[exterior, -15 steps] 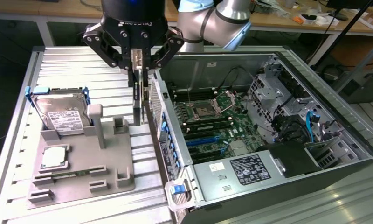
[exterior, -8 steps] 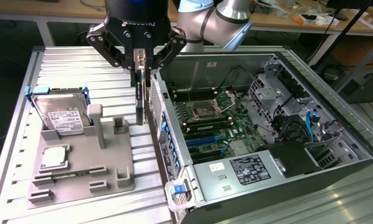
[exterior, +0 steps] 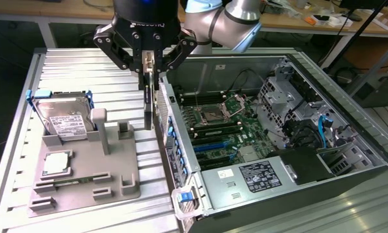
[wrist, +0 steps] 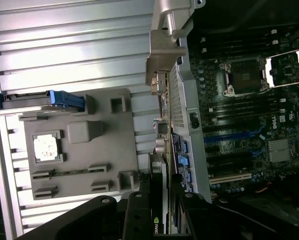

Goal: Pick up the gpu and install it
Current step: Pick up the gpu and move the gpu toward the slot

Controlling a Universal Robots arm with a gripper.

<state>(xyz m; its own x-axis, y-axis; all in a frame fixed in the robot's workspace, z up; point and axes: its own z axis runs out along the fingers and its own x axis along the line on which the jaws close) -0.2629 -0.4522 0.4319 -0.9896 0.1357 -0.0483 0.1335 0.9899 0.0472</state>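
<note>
Gripper clamped partway closed on the gpu, card hanging upright, edge-on, between grey fixture tray and open computer case.

A robotics lab: an opened computer case on a ribbed metal table, wooden workbenches behind.

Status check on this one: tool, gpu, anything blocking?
Tool shut on gpu. Gpu held on edge, between tray and case. Case wall close beside it, nothing else in the way.
</note>
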